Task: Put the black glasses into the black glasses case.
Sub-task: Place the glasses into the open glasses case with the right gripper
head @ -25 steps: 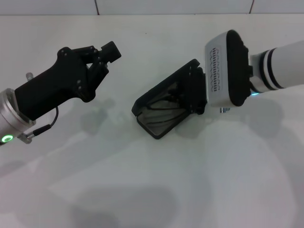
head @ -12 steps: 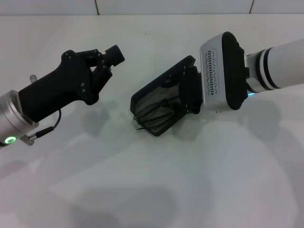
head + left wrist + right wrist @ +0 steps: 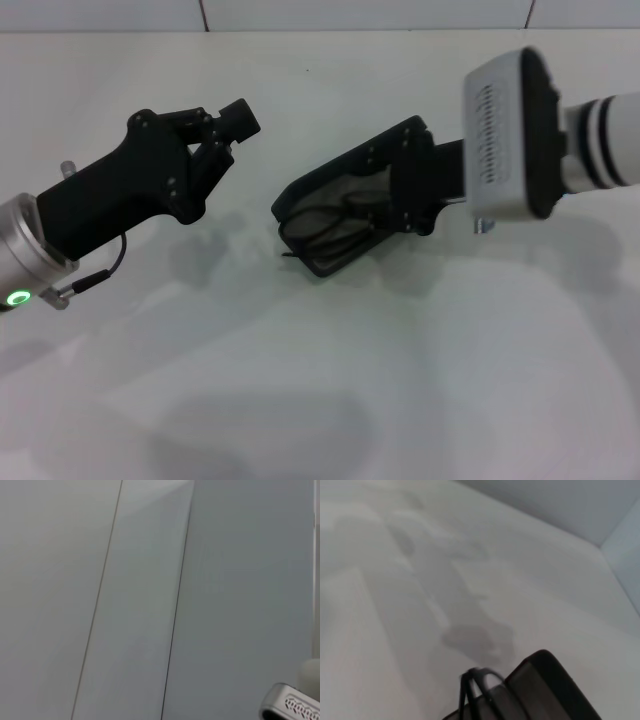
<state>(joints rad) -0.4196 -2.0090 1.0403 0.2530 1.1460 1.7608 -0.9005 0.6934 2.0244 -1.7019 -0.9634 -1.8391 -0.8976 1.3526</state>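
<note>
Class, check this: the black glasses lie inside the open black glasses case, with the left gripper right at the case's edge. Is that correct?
Not quite. The head view shows the right gripper at the black glasses case; the left gripper hangs apart over the table. The black glasses do lie inside the open case.

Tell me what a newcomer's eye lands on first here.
The open black glasses case at the table's middle, with the black glasses lying folded inside. The right gripper is at the case's right end. The left gripper hovers apart, off to the left.
</note>
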